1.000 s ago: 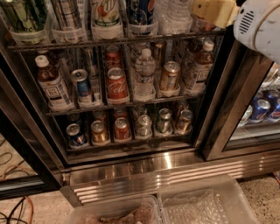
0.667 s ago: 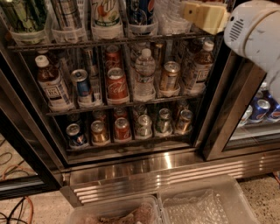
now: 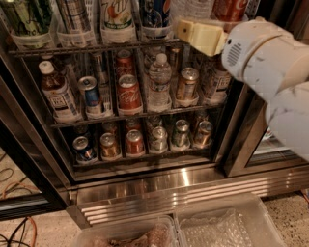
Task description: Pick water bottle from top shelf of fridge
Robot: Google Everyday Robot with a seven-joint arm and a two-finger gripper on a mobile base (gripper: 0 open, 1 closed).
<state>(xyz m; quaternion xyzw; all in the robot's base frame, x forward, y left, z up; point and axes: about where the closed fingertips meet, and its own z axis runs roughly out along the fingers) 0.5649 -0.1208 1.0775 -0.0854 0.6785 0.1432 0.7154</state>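
Comparing against a second earlier, logged the gripper (image 3: 200,36) further left and lower, now across the front edge of the top shelf (image 3: 72,48) of the fridge (image 3: 145,185), just below and in front of the water bottle (image 3: 193,8). Could not tell whether gripper was open or closed. Found water bottle standing on that shelf at frame top, just right of the blue-labelled bottle (image 3: 154,12); judged approach underway, grasp not yet made.
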